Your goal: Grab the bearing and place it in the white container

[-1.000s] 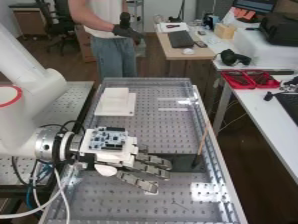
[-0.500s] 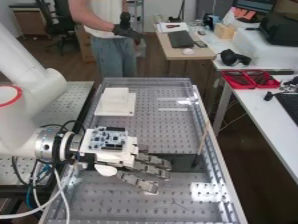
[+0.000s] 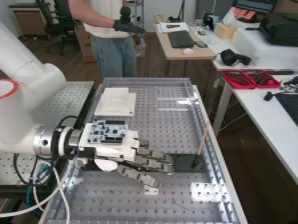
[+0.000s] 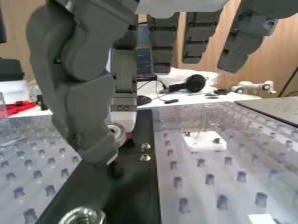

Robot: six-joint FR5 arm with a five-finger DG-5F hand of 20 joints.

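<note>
Pinching the bearing [image 4: 120,131], the robot hand [image 3: 144,162] hangs over the black strip [image 3: 188,162], the bearing's round face upright, its axis roughly level.

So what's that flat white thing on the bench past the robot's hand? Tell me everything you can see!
The white thing has a wide, squarish base and a smaller, paler block-like part on it, towards the far left. It looks smooth and plain, maybe plastic. It lies flat on the bench, which is dotted with holes. The hand isn't touching it. I can't tell whether it's hollow.
</note>
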